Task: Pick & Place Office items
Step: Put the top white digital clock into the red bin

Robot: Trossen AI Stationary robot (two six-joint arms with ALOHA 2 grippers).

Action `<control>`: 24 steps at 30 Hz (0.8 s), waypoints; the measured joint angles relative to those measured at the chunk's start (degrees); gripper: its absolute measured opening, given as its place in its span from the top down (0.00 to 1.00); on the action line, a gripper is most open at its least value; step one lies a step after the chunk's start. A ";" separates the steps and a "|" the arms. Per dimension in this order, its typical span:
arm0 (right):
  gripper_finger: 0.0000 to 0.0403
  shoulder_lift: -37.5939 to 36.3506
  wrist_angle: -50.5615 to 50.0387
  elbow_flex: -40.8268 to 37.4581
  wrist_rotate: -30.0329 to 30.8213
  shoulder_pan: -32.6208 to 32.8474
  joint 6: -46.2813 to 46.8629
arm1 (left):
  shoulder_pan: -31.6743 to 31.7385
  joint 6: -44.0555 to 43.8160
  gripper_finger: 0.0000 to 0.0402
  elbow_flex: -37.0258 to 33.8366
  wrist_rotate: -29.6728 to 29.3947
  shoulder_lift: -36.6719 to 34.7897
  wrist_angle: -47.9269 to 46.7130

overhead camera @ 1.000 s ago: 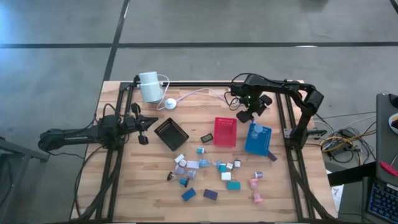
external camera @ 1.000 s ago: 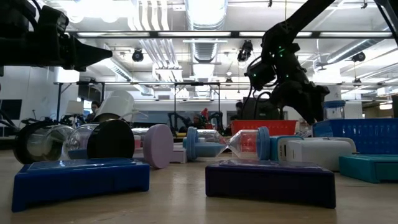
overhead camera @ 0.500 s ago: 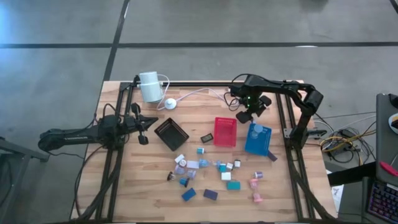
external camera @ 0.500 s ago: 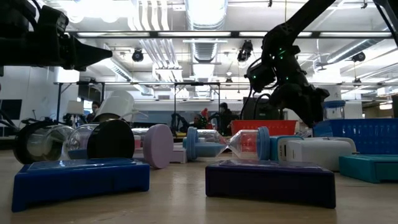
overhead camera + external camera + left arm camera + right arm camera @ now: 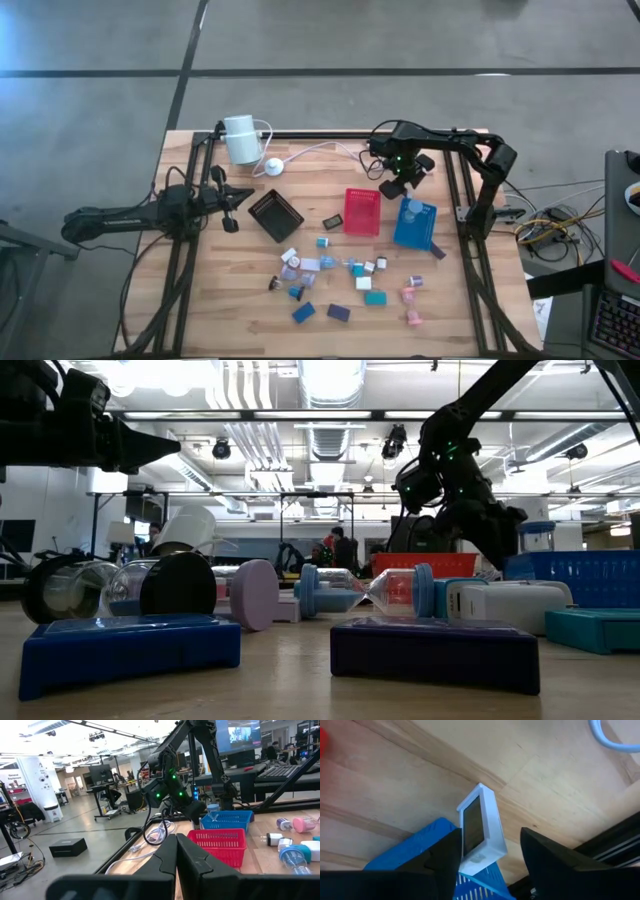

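Note:
The office items (image 5: 330,272), small blocks and short cylinders, lie scattered on the near middle of the wooden table; the low view shows a blue block (image 5: 130,645) and a purple one (image 5: 435,650) up close. My right gripper (image 5: 395,186) points steeply down over the far left corner of the blue tray (image 5: 422,235). Its fingers stand apart, and a white block with a dark face (image 5: 480,827) shows between them above that corner (image 5: 432,842). A clear cylinder (image 5: 409,208) lies in the blue tray. My left gripper (image 5: 176,855) waits shut and level at the table's left. My right gripper has the white block between its fingers, close against one finger (image 5: 442,857), with a gap showing to the other. I cannot tell whether it touches the block.
A red tray (image 5: 362,212) stands left of the blue one and a black tray (image 5: 275,215) farther left. A white cylinder (image 5: 240,138) with its cable and puck (image 5: 272,167) sits at the far left. Black frame rails (image 5: 452,185) run along the table's sides.

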 joint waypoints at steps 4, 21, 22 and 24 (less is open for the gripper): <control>0.66 0.17 0.17 0.00 0.13 0.00 -0.88 | -0.01 0.00 0.98 0.00 0.00 0.00 0.00; 0.91 -0.13 0.40 2.02 0.81 -0.02 -3.03 | -0.01 0.00 0.98 0.01 -0.03 0.00 0.00; 0.91 -0.19 0.40 2.37 0.81 -0.02 -3.03 | 0.00 0.00 0.98 0.00 -0.04 0.00 0.00; 0.91 -0.22 0.42 3.08 0.83 -0.02 -3.06 | -0.02 0.00 0.98 0.00 -0.04 0.02 0.00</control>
